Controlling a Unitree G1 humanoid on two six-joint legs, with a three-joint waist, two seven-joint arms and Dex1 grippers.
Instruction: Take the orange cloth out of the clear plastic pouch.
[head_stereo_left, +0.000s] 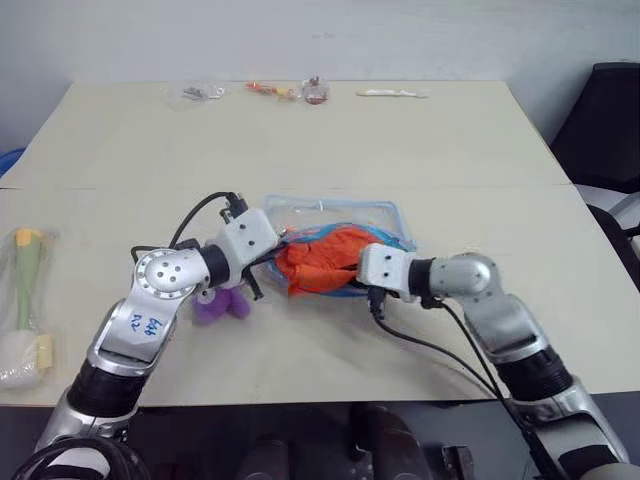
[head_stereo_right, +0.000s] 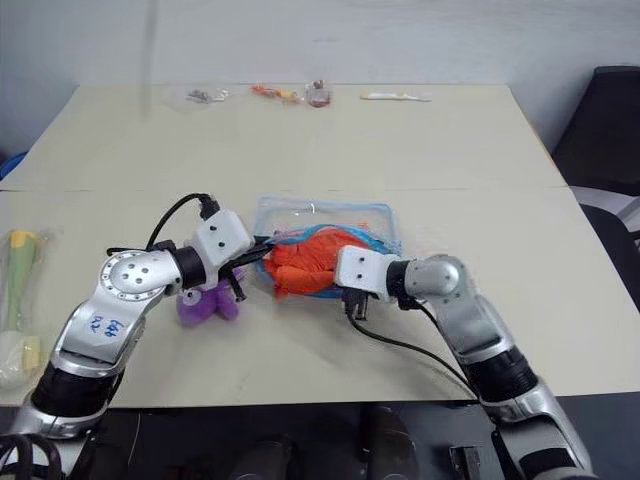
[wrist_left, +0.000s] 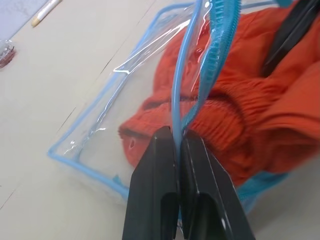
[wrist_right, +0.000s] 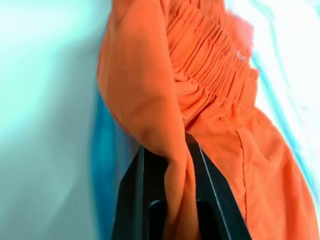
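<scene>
The clear plastic pouch (head_stereo_left: 385, 214) with light blue trim lies flat at the middle of the table. The orange cloth (head_stereo_left: 320, 262) bulges out of its near opening, crumpled and partly still inside. From the left, my left gripper (head_stereo_left: 283, 243) is shut on the pouch's blue zipper edge (wrist_left: 176, 131), and the clear wall (wrist_left: 95, 135) stretches away from it. My right gripper (head_stereo_left: 352, 266) comes in from the right and is shut on a fold of the orange cloth (wrist_right: 200, 75), which drapes over its fingers (wrist_right: 131, 190).
A small purple plush bunny (head_stereo_left: 220, 305) sits just under my left wrist. A clear wrapper with a yellow-green stick (head_stereo_left: 25, 300) lies at the table's left edge. Small items (head_stereo_left: 270, 90) and a white stick (head_stereo_left: 392, 93) line the far edge. A black chair (head_stereo_left: 605, 120) stands to the right.
</scene>
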